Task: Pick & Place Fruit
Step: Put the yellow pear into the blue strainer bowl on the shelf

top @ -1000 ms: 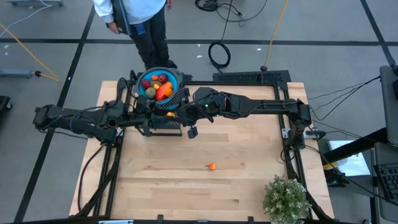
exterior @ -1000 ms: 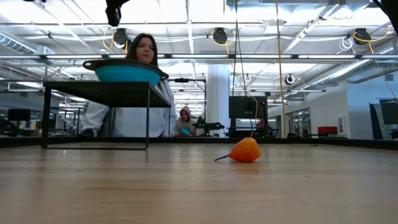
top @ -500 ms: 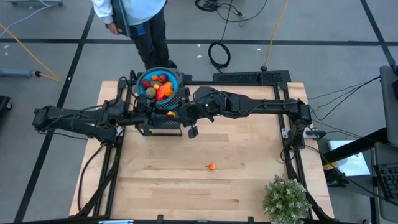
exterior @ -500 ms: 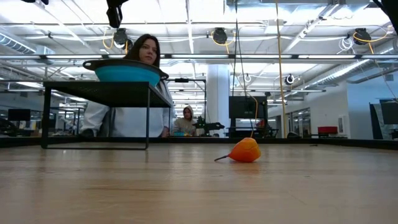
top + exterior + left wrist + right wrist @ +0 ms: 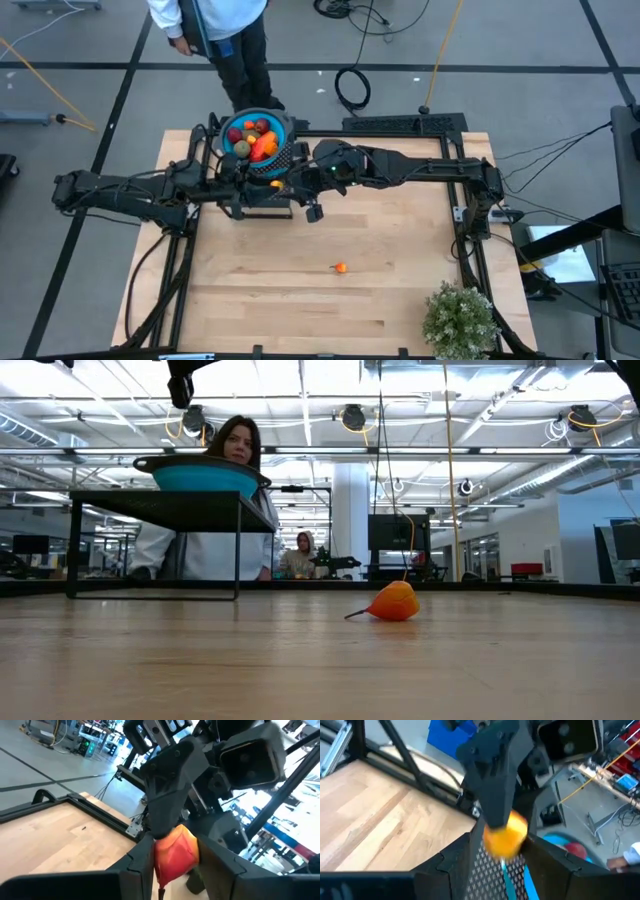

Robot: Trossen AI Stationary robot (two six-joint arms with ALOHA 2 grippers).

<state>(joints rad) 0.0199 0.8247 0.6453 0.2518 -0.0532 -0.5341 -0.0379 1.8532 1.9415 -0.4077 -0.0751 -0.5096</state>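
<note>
Left pincer (image 5: 175,870), fingers clamped on an orange-red fruit (image 5: 175,851), meets the right pincer (image 5: 283,178) just beside the blue bowl (image 5: 279,124). Right pincer fingers flank the same orange fruit, with the left fingers closed on it; whether the right ones grip or have parted from it cannot be told. The bowl, raised on a black stand (image 5: 160,510), holds further red, orange and yellow fruits (image 5: 257,137). One small orange fruit (image 5: 341,267) lies on the tabletop (image 5: 300,300), well apart from the bowl. A person (image 5: 225,510) stands behind the bowl.

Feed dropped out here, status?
Claws meet by the bowl. Left claw grips orange fruit, right claw alongside. Another small fruit loose mid-table. Nothing in the way.
</note>
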